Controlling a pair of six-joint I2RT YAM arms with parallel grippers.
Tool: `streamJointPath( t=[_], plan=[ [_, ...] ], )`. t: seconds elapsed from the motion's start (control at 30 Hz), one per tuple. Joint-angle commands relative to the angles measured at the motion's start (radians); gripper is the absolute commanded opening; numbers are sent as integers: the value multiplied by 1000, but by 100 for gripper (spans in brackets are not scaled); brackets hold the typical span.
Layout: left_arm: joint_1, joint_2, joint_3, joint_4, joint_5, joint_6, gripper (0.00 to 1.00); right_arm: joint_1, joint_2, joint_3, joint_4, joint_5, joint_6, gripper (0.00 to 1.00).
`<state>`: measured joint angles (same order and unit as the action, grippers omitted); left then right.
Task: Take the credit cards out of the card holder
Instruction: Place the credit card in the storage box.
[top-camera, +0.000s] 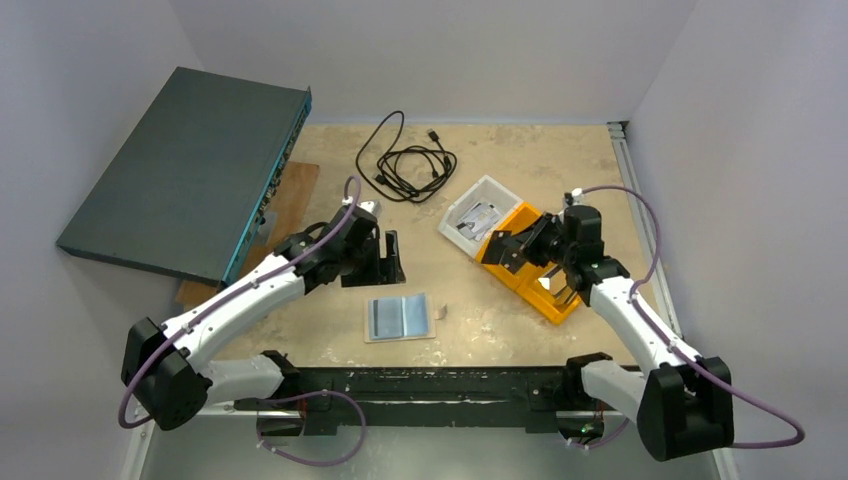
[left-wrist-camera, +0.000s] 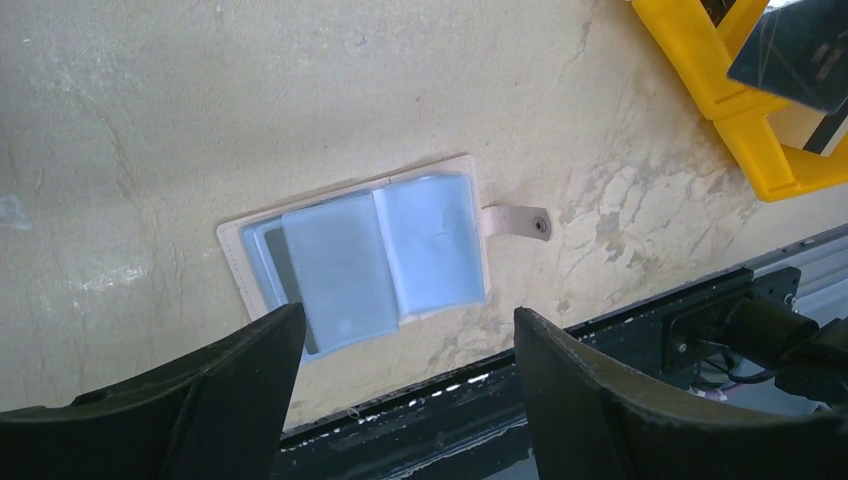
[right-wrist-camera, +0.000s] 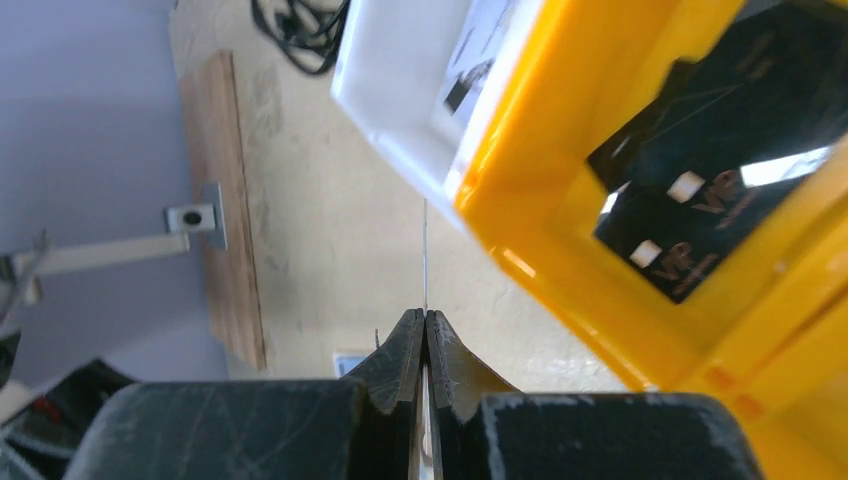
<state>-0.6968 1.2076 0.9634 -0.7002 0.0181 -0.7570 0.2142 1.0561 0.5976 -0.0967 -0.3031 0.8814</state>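
Note:
The card holder (top-camera: 400, 317) lies open on the table near the front edge, cream outside with blue-grey sleeves, its tab (top-camera: 440, 312) to the right. It also shows in the left wrist view (left-wrist-camera: 365, 255). My left gripper (top-camera: 390, 265) is open and empty, hovering just behind the holder; in its own view (left-wrist-camera: 408, 314) the holder lies between and beyond the fingers. My right gripper (top-camera: 507, 247) is shut on a thin card (right-wrist-camera: 425, 250), seen edge-on, beside the orange bin (right-wrist-camera: 560, 230). Black cards (right-wrist-camera: 720, 220) lie in the bin.
A white tray (top-camera: 470, 205) with a printed item sits against the orange bin (top-camera: 555, 300). A black cable (top-camera: 410, 160) lies at the back. A large dark box (top-camera: 190, 170) leans at the left over a wooden board (top-camera: 290, 200). A black rail (top-camera: 420, 385) runs along the front edge.

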Motion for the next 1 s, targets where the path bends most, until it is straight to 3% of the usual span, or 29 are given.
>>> streamJointPath(
  t=[0.0, 0.2, 0.6, 0.8, 0.97],
  plan=[
    [-4, -54, 19, -30, -14, 19, 77, -102, 19, 77, -71, 36, -55, 0],
    [-4, -82, 15, -57, -15, 32, 77, -185, 98, 110, -60, 75, -70, 0],
    [-3, -103, -3, -45, -15, 21, 78, -190, 204, 149, -29, 101, -94, 0],
    [-4, -100, -3, -44, -15, 19, 77, -190, 218, 174, -53, 89, -134, 33],
    [-3, -88, -3, -41, -15, 18, 77, -188, 208, 189, -81, 100, -162, 47]
  ],
)
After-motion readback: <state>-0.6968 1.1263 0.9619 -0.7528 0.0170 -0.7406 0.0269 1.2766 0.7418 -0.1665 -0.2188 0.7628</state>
